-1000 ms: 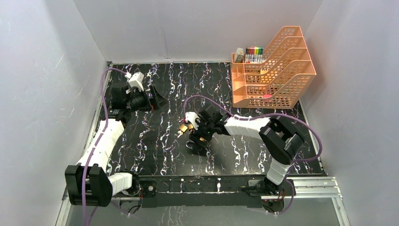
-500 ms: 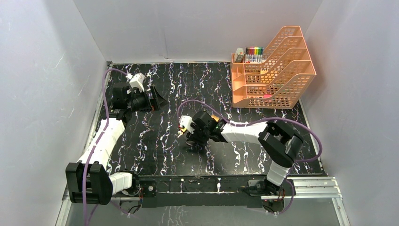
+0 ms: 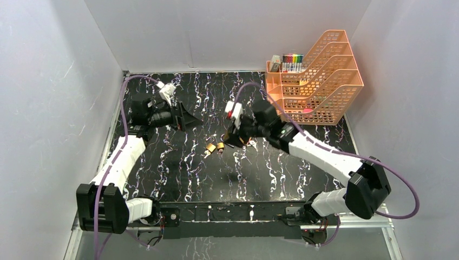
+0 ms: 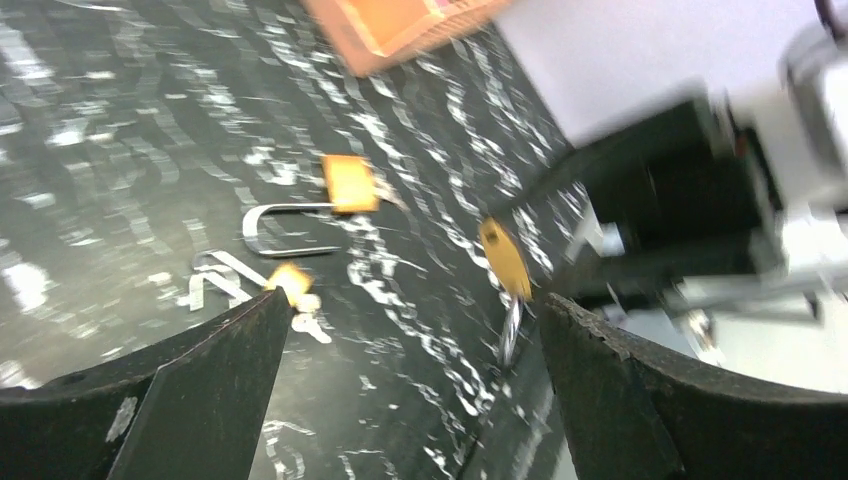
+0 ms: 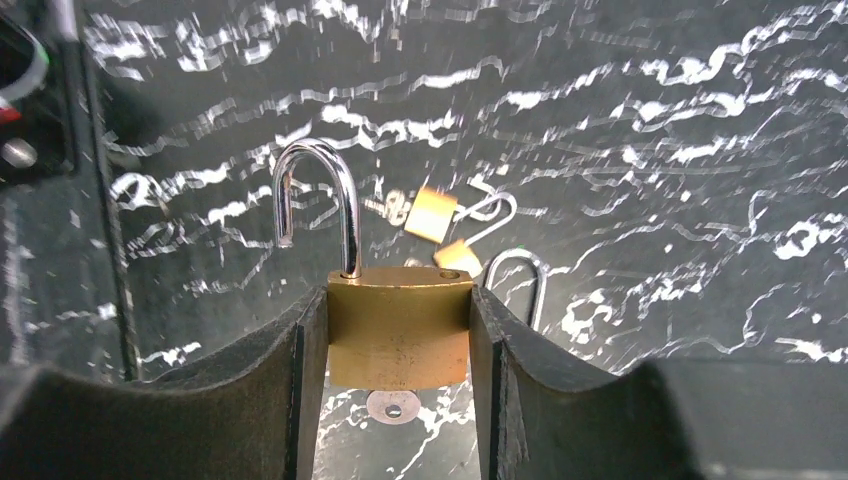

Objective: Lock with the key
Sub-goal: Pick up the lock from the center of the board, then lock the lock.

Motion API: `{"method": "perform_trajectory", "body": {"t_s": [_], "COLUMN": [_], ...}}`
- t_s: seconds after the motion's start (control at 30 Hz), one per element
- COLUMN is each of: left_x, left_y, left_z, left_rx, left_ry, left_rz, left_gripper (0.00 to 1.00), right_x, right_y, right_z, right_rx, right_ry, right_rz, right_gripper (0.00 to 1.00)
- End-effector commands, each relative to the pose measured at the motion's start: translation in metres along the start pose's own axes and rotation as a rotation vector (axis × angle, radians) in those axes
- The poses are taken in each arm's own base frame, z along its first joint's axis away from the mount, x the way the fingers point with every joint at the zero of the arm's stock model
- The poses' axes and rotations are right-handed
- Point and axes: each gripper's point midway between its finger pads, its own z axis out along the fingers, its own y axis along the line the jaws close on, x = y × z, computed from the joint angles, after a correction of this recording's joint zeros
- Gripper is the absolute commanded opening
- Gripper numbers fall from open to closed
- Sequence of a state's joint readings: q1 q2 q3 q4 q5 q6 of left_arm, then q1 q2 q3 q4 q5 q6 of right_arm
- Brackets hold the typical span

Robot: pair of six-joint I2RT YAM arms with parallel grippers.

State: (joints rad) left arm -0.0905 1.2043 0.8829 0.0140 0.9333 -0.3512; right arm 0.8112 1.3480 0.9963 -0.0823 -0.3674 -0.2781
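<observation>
The right fingers (image 5: 250,400) are closed on the body of a brass padlock (image 5: 400,335), one finger at each side, and hold it above the bench (image 5: 650,120). Its shackle (image 5: 318,200) stands open, and the key (image 5: 392,405) sits in its bottom. Three other padlocks (image 5: 432,215) lie on the bench beyond it. The left fingers (image 4: 200,400) are spread wide with nothing between them, well apart from the held padlock.

Left arm (image 3: 122,160) jaws spread — right arm (image 3: 319,154) jaws clamped.

Padlocks (image 3: 212,147) centre, orange rack (image 3: 314,86) far right
</observation>
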Motion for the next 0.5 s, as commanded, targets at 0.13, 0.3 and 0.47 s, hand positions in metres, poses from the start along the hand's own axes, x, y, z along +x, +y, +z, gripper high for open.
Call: {"method": "perform_trajectory", "body": {"t_s": [0.13,0.3,0.47], "left_x": [0.031,0.037,0.039], "left_y": [-0.098,-0.092,-0.086], "left_z": [-0.003,0.017,0.027], "left_rx": [0.449,0.378,0.323], "left_ry": [0.159,0.2,0.202], "left_rz": [0.166,0.137,0.16], "left_gripper": [0.91,0.84,0.37], "right_x": [-0.073,-0.078,-0.086], "right_y": [0.009,0.009,0.012], "right_z": [-0.027,-0.029,-0.038], "right_rx": [-0.253,-0.254,-0.251], "right_ry": [-0.099,-0.104,-0.121], "right_rz": [0.069,0.067,0.048], "right_gripper": [0.0,0.0,0.0]}}
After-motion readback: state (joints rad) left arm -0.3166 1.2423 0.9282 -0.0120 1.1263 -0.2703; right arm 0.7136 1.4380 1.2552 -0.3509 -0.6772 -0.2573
